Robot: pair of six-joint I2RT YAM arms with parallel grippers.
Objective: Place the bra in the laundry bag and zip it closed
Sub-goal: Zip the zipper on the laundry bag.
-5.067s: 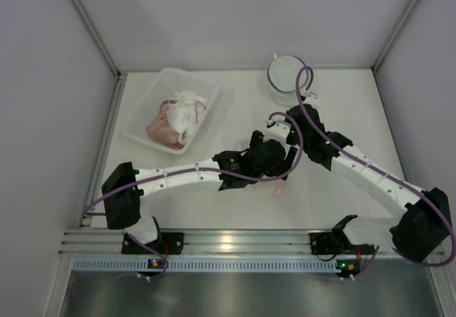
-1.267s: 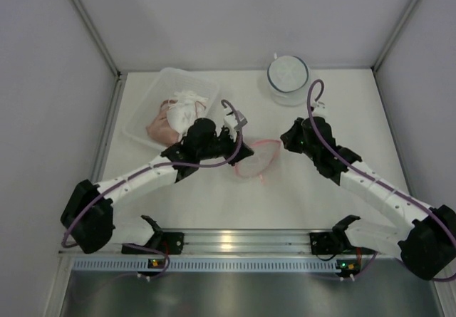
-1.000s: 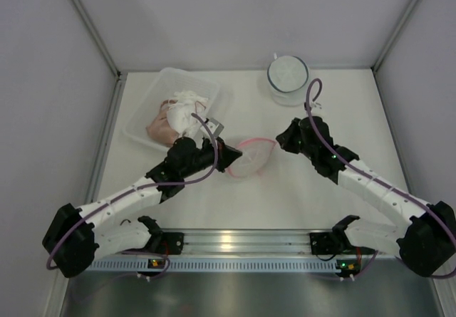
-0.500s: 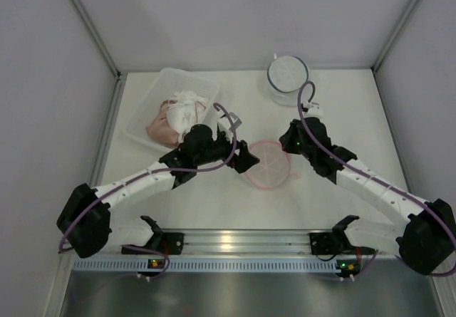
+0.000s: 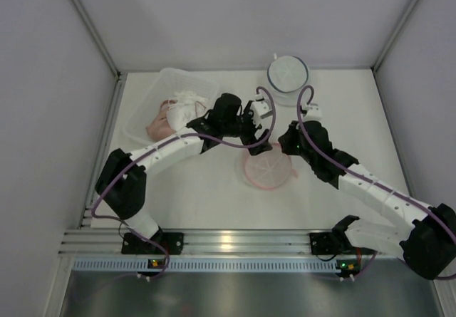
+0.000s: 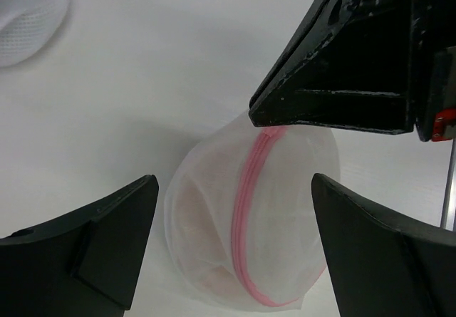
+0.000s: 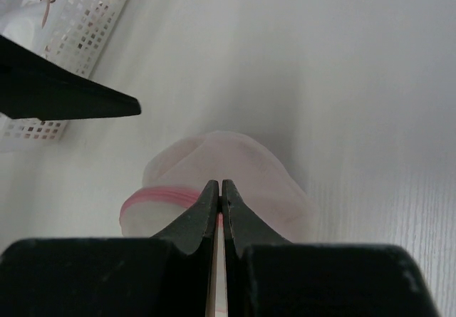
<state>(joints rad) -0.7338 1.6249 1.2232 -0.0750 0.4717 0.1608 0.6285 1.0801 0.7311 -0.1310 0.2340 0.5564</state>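
Since one second ago the left gripper has let go and swung beyond the laundry bag, hanging with jaws wide apart; the right gripper is pinched shut on the bag's far-right rim at the zip. Step in hand, as judged: regrasp the bag, so hold the right pinch steady and bring the open left gripper in to close on the bag. The bag is a round, domed pouch of fine translucent mesh with a pink zip, a peach mass, probably the bra, showing through.
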